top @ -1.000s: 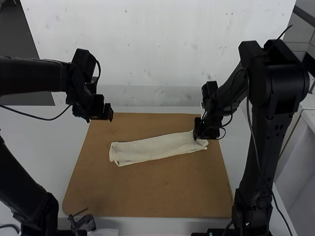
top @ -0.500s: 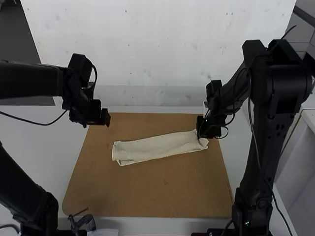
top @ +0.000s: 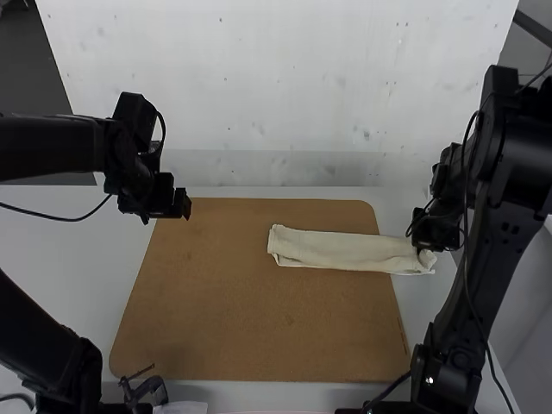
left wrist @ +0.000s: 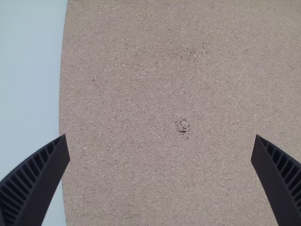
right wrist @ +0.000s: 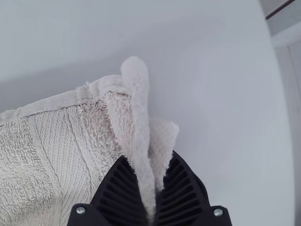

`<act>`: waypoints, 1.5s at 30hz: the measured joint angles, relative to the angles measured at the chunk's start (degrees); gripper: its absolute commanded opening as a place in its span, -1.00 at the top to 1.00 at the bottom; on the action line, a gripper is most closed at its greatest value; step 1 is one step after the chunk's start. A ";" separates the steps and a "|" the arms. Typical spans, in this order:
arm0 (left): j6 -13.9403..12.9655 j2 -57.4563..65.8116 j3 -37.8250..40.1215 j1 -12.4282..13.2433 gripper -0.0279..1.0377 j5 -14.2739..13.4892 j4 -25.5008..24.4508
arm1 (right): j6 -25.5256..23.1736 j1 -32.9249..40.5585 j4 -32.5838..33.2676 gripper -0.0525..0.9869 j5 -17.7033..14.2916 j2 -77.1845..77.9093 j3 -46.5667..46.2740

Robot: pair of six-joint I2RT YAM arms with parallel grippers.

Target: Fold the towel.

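A cream towel [top: 345,250], folded into a long narrow strip, lies across the brown board's right edge, its right end over the white table. My right gripper [top: 429,248] is at that end. In the right wrist view my right gripper [right wrist: 149,188] is shut on a pinched-up fold at the end of the towel [right wrist: 56,150]. My left gripper [top: 183,210] hangs over the board's far left corner, away from the towel. The left wrist view has my left gripper [left wrist: 160,160] open, its fingers wide apart over bare board.
The brown board [top: 250,336] lies on the white table [top: 69,259], with a pale wall behind. A small dark clamp-like object [top: 145,390] is at the near left edge, beside the left arm's base.
The towel has slid right, past the board's edge, along with my right gripper. My left gripper has drifted slightly left.
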State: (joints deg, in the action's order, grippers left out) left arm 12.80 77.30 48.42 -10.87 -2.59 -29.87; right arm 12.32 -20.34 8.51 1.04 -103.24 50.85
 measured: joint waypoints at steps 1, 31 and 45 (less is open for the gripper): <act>-0.02 0.00 -0.09 0.07 -0.94 0.07 0.28 | 0.37 -0.39 0.22 0.87 -0.11 0.11 0.42; -4.26 -2.80 -5.25 7.13 -0.94 0.92 1.70 | -23.32 54.62 10.73 0.87 -10.21 1.60 11.02; -5.11 -2.78 -6.75 7.52 -0.94 1.75 4.68 | -25.51 56.76 10.93 0.85 -13.86 -4.44 16.37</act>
State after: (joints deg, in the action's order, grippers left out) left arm 7.68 74.52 41.67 -3.36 -0.84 -25.19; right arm -13.19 36.42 19.44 -12.82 -107.68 67.22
